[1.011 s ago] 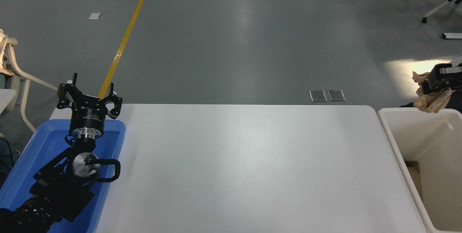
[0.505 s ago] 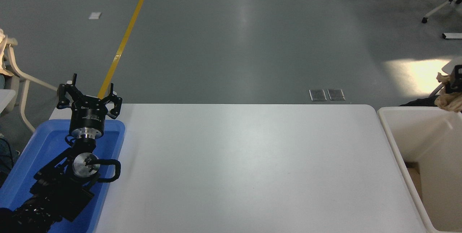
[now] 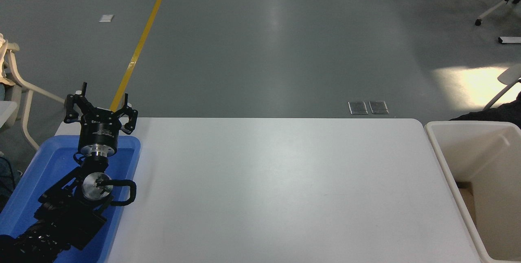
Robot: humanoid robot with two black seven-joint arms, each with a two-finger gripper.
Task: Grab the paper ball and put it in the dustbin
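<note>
The cream-white dustbin stands at the table's right end, and the part of its inside that shows holds no paper. The paper ball is out of view. My right gripper is out of view past the picture's right edge. My left gripper is parked at the lower left over the blue tray, its fingers spread open and empty.
A shallow blue tray lies at the table's left end under my left arm. The white table fills the middle. A chair frame stands at the far left. A dark shape sits behind the bin's far edge.
My right gripper, holding the paper ball above the bin's far edge, has moved right and left the picture with the ball. My left arm has not moved.
</note>
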